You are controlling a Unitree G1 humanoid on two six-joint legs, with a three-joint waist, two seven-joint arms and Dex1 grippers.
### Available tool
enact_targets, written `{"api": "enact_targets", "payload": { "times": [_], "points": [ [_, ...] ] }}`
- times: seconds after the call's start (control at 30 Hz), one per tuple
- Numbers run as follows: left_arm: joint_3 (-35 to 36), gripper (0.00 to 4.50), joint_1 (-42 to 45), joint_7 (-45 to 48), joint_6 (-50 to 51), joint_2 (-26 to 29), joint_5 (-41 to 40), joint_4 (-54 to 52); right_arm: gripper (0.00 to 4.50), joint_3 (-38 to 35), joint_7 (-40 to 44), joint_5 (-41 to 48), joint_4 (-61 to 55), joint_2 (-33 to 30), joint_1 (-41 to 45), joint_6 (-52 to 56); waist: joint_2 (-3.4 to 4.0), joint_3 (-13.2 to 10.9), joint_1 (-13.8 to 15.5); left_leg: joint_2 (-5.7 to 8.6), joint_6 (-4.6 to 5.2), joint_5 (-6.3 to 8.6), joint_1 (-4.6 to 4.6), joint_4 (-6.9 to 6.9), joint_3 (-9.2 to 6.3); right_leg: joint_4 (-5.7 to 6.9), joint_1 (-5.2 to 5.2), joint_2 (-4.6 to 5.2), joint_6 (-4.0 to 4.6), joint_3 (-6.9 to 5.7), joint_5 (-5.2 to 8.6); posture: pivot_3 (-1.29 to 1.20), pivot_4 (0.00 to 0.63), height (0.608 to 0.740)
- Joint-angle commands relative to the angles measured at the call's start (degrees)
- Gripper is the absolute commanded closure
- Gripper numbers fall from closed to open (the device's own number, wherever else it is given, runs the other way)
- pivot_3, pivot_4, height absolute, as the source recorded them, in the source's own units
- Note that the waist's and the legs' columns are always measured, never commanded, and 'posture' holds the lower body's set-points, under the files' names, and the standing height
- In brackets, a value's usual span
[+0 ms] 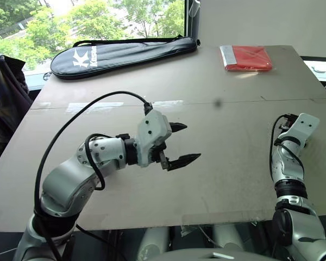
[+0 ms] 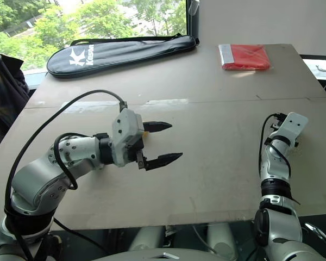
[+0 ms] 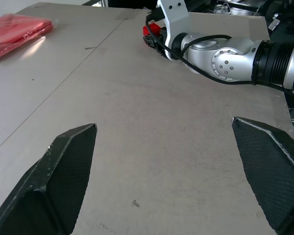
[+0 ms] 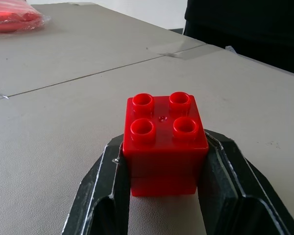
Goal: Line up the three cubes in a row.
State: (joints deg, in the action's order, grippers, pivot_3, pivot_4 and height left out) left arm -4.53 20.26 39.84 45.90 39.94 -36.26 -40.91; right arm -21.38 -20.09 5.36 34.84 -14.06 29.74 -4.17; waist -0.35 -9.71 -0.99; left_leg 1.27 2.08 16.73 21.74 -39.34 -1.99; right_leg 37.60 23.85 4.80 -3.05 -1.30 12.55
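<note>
The right end effector (image 4: pixel 164 196) is clamped on the studded red plastic cube (image 4: pixel 164 147), upright on the grey tabletop (image 4: pixel 63 98), while the left end effector (image 1: pixel 182 144) gapes wide, well apart.

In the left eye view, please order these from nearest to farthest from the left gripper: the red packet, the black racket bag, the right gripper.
From the left gripper:
1. Right gripper, across the table on the right.
2. Black racket bag, far edge, left side.
3. Red packet, far edge, right side.
The bag and packet are nearly equal, so their order is uncertain.

Glossy plastic red cube (image 4: pixel 164 144); matt table (image 4: pixel 63 98).
</note>
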Motion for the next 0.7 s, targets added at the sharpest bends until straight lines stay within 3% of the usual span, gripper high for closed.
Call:
{"api": "enact_targets", "payload": {
  "times": [0.03,0.27,0.37,0.5,0.7],
  "points": [
    [0.71,0.00,0.79,0.21,-0.74,-0.03,-0.47,-0.66,3.19,0.86,0.68,-0.77,-1.23,-0.47,-0.83,0.55,0.00,0.00,-0.01,0.00,0.00,0.00,0.00,0.00,0.00,0.00,0.00,0.00,0.00,0.00,0.00,0.00,0.150,0.694],
    [1.44,0.00,0.05,0.34,-0.98,0.70,-0.35,-1.02,3.19,4.34,16.72,2.90,-10.53,-2.77,-7.01,0.93,0.00,0.00,0.00,-0.01,0.02,0.01,0.02,0.00,-0.02,-0.02,0.02,-0.01,-0.01,-0.02,0.01,0.00,0.150,0.694],
    [2.28,0.00,-1.10,0.98,-1.35,1.38,-0.69,-1.30,3.19,5.79,33.20,10.80,-16.95,-4.60,-11.44,2.15,0.00,-0.01,0.00,-0.01,0.03,0.01,0.01,0.01,-0.01,-0.02,0.02,-0.01,-0.02,0.00,0.01,0.00,0.150,0.694],
    [3.22,0.00,-4.57,3.16,-2.85,2.53,-0.80,-1.34,3.19,9.68,62.26,20.81,-23.84,-11.67,-19.66,3.64,0.02,-0.07,0.15,-0.07,0.04,0.02,0.02,0.03,-0.04,-0.05,0.04,-0.03,-0.02,-0.04,0.02,0.00,0.150,0.694],
    [2.99,0.00,-8.40,6.39,-6.25,3.89,0.82,0.03,3.19,15.88,85.29,22.51,-23.19,-18.59,-22.04,3.77,-0.04,-0.14,0.14,-0.11,0.04,0.02,-0.03,0.00,0.03,-0.06,0.01,-0.02,0.05,-0.02,0.06,0.00,0.150,0.694]
  ]
}}
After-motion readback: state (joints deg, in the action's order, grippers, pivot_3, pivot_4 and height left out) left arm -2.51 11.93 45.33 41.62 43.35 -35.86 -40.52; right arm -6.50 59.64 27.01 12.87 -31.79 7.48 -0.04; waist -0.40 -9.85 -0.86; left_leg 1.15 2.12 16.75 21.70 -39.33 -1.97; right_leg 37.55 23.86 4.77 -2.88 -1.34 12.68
